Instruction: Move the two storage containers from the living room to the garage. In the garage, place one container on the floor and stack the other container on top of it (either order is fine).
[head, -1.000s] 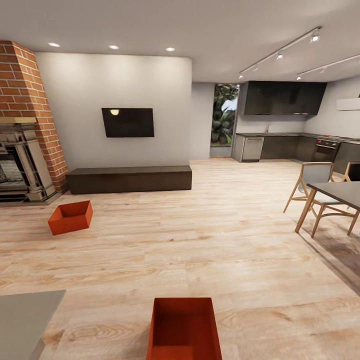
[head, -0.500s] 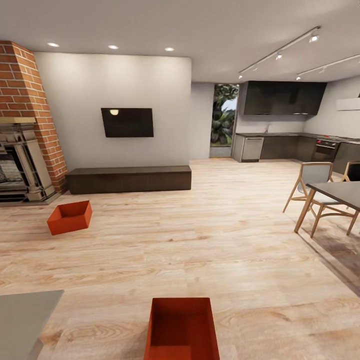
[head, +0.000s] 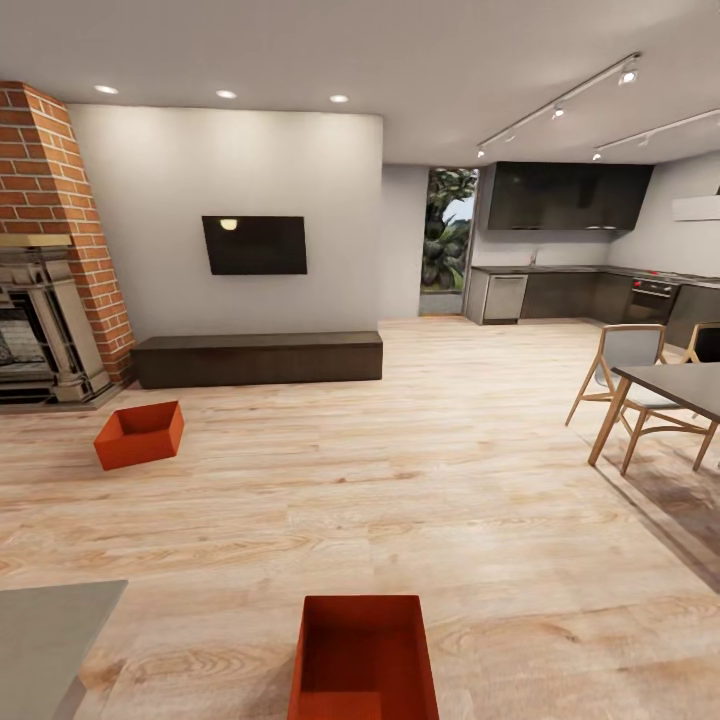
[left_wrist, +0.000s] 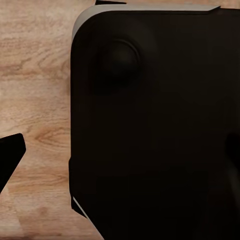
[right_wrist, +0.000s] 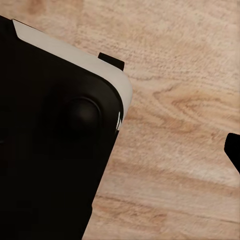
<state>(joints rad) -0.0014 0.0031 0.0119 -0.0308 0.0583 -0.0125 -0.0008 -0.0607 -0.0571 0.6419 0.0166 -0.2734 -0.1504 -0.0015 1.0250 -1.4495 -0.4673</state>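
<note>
while i face the living room from the head camera, one storage container (head: 140, 434) sits on the wood-plank floor (head: 420, 480) just in front of the brick fireplace (head: 50, 250), the other storage container (head: 364, 655) well nearer me; i cannot tell how either gripper's jaws stand.

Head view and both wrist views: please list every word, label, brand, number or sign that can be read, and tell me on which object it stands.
There is no readable text.
Two orange-red rectangular lidless bins, the near one and the far one: plain walls, no label.
Black wall TV: dark screen, no logo visible.
Kitchen appliances at the back: too small to show any marking.
Wrist views: a dark robot body over the light wood-plank floor, unmarked.
</note>
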